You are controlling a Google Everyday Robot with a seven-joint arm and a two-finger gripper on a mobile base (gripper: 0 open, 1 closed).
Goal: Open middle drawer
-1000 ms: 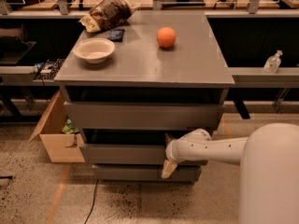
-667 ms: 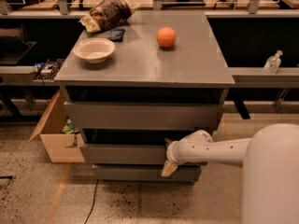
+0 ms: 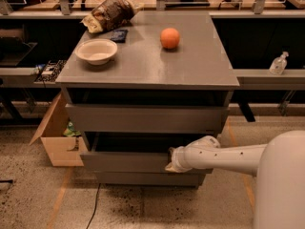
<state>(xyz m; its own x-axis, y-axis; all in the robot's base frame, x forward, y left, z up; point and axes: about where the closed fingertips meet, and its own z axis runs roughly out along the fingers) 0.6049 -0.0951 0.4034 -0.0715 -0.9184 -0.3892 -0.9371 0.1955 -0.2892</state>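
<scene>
The grey cabinet [image 3: 143, 68] has three plain grey drawer fronts stacked below its top. The middle drawer [image 3: 124, 162] is the medium front. It stands out a little past the bottom front [image 3: 143, 178], with a dark gap above it. My gripper [image 3: 174, 162] is at the right part of the middle drawer's front, by its top edge, at the end of my white arm [image 3: 224, 156] that reaches in from the right. The top front [image 3: 143, 119] is the tallest and widest.
On the cabinet top are a white bowl [image 3: 96, 51], an orange [image 3: 170, 37], a crumpled bag [image 3: 109, 14] and a small dark object [image 3: 118, 35]. An open cardboard box [image 3: 55, 137] stands on the floor to the left. A clear bottle [image 3: 278, 63] sits on the right shelf.
</scene>
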